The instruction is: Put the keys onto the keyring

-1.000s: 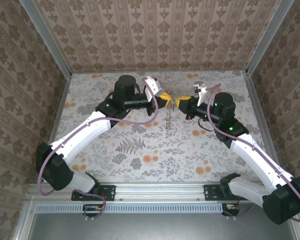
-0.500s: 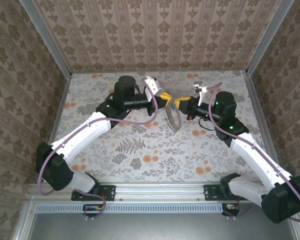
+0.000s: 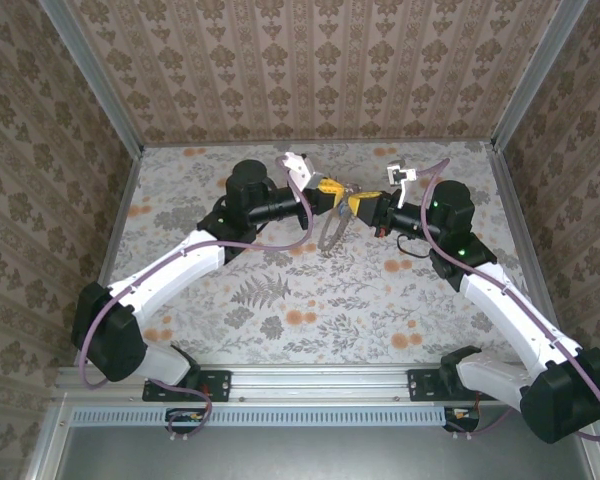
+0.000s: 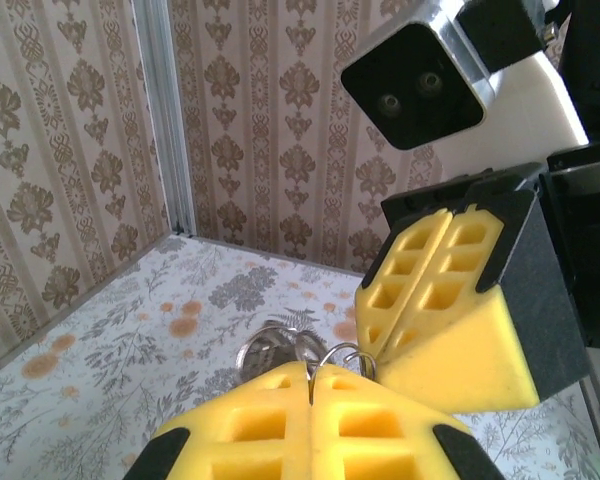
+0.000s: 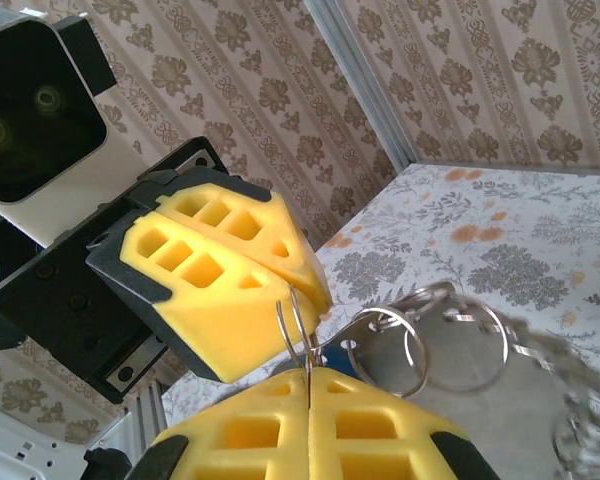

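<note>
My left gripper (image 4: 310, 392) is pinched tight on a thin wire loop of the keyring (image 4: 278, 346). My right gripper (image 5: 308, 388) nips another loop, pad tips almost meeting, above the table (image 3: 280, 290). The chain (image 3: 327, 236), blurred, seems to dangle beneath.

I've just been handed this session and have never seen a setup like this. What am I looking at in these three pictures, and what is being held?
You are looking at two robot arms bolted at the near edge of a flower-patterned table. The wide picture looks down from above and behind them, with the left arm on its left. The other two come from a camera on each wrist, so the yellow pads at the bottom of each are that arm's own fingers. The left gripper and right gripper meet over the middle of the table. Both are shut on the thin wire of the keyring, and its chain hangs below them.
</note>
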`<action>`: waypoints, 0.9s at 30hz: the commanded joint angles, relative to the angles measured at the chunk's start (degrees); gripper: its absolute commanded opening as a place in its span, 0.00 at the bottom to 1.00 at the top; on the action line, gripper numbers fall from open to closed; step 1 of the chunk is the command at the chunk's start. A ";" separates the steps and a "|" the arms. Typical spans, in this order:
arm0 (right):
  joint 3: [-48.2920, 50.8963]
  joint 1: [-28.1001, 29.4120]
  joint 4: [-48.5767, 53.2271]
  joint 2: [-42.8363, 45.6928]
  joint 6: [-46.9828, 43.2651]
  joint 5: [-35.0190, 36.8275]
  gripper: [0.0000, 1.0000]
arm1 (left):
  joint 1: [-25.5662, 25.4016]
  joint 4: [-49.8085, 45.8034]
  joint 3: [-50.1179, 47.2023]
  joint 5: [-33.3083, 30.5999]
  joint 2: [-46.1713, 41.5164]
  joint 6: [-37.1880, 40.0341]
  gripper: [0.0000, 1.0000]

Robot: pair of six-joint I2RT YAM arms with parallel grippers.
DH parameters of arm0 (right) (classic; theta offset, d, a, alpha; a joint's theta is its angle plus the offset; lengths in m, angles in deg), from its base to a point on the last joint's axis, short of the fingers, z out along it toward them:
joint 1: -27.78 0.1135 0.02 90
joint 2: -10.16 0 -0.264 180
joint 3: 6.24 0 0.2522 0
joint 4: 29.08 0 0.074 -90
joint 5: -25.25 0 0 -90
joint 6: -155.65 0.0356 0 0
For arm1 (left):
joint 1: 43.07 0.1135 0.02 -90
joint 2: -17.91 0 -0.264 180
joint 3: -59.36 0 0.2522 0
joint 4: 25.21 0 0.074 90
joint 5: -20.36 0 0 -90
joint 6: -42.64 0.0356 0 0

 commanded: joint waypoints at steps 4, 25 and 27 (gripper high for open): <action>-1.18 0.41 0.19 1.48 -0.18 -1.79 0.00 | -0.42 7.63 -0.50 -1.85 -1.25 -3.33 0.00; -3.11 -4.76 -5.09 1.96 4.12 -3.75 0.44 | -0.11 5.74 0.81 2.21 -0.51 -6.60 0.00; -3.26 -4.98 -7.44 0.58 5.56 -4.30 0.47 | 0.23 6.25 1.11 4.00 -0.01 -8.59 0.00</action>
